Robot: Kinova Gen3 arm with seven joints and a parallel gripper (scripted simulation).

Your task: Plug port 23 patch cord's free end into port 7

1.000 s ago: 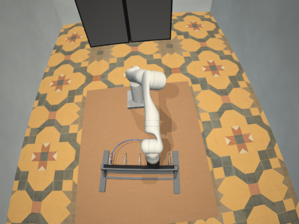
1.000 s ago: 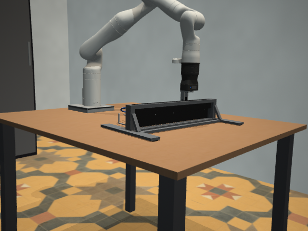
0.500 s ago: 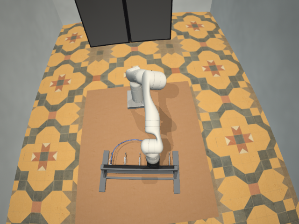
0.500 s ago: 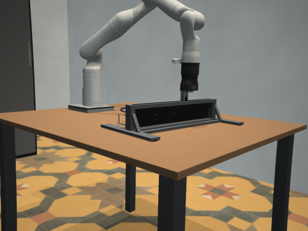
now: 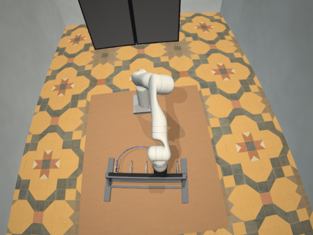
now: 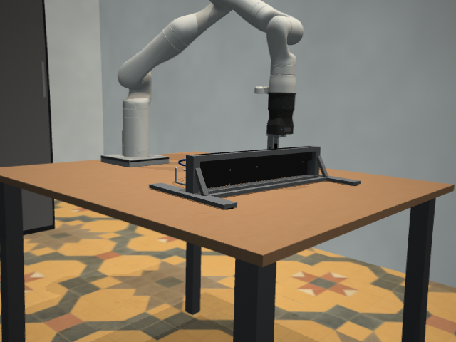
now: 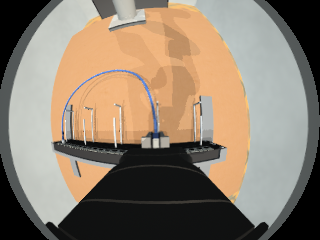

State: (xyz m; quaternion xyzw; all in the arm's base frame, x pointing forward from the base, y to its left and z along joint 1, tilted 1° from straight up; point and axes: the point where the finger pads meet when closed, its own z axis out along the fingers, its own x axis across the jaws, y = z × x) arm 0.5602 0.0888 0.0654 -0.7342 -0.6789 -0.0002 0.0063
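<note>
From here, the black two-finger gripper (image 6: 273,142) (image 7: 155,137) grips the blue cord's (image 5: 137,146) (image 6: 182,162) (image 7: 119,71) plug at the grey metal rack's (image 5: 184,191) (image 6: 254,149) (image 7: 226,153) front; latching looks unconfirmed, release remains.
</note>
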